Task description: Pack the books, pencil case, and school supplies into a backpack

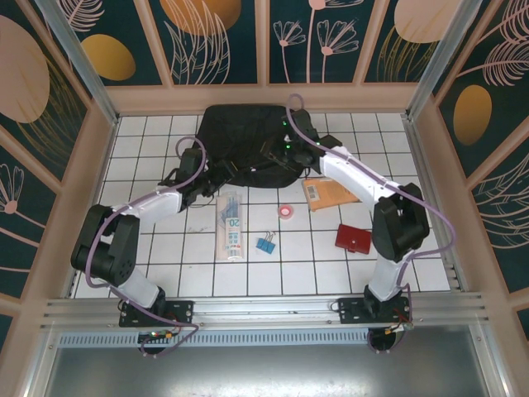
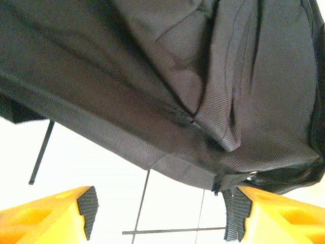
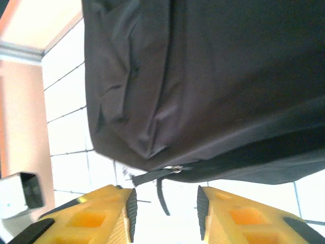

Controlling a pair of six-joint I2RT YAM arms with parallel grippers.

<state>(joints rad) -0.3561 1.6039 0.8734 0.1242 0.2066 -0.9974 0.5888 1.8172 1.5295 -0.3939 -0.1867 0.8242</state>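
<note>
The black backpack (image 1: 248,132) lies flat at the back of the tiled table. My left gripper (image 1: 216,178) is at its near left edge. In the left wrist view that gripper (image 2: 161,213) is open, the backpack (image 2: 177,86) hem just beyond it and a frayed corner touching the right pad (image 2: 236,213). My right gripper (image 1: 285,150) is over the backpack's near right edge. In the right wrist view it (image 3: 166,212) is open, and a black zip pull (image 3: 162,195) hangs between its pads without touching them. The pencil case (image 1: 231,225), blue binder clip (image 1: 265,245), pink disc (image 1: 287,212), orange-brown book (image 1: 326,193) and dark red book (image 1: 354,239) lie on the tiles.
Low wooden walls (image 1: 97,165) ring the table on the left, back and right. The right arm's forearm (image 1: 355,178) passes over the orange-brown book. Bare tiles (image 1: 190,273) lie between the loose items and the arm bases.
</note>
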